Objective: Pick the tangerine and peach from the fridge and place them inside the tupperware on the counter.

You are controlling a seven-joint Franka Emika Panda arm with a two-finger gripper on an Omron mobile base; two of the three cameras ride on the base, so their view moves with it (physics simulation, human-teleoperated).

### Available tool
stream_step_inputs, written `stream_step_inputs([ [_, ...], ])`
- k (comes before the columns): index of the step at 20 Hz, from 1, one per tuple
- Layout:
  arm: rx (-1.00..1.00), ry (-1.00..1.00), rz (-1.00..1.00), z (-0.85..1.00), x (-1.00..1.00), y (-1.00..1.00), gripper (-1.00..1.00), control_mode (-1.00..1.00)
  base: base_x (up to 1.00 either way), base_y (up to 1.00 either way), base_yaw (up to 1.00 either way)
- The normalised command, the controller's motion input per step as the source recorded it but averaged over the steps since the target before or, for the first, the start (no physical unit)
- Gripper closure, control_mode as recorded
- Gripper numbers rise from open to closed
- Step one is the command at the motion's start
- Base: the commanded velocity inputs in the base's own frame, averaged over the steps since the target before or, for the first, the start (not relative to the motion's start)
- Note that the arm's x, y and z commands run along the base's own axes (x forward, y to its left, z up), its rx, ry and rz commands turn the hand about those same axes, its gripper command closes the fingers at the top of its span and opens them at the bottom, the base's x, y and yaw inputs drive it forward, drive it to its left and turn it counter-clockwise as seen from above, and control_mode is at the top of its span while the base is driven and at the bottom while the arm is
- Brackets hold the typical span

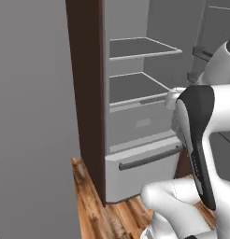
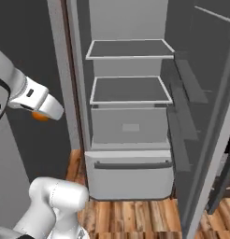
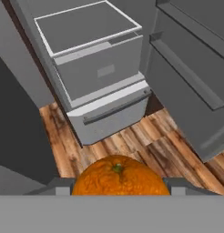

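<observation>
My claw (image 3: 119,193) clamped on the tangerine (image 3: 119,176), held above the wood floor (image 3: 145,145), facing the open fridge (image 3: 104,73), shelves (image 2: 131,89) bare grey

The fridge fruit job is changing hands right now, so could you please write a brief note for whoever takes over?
Gripper: shut on the tangerine, carried outside the fridge, above the wooden floor.
Fridge: door open, shelves bare, drawers closed.
Peach, tupperware, counter: not in these pictures.
Done: tangerine picked.
Left: place it in the tupperware, then probably look again for the peach and bring it too.
</observation>
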Motion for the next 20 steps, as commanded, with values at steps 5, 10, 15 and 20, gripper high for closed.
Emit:
stream_step_inputs([
  [5,0.0,0.0,0.0,0.0,0.0,0.0,1.0,1.0,-0.67,0.03,-0.93],
  [10,0.0,0.0,0.0,0.0,0.0,0.0,1.0,1.0,-0.49,-0.01,-1.0],
  [15,0.0,0.0,0.0,0.0,0.0,0.0,1.0,1.0,-0.34,-0.16,-1.0],
  [20,0.0,0.0,0.0,0.0,0.0,0.0,1.0,1.0,0.0,-0.19,-0.92],
])
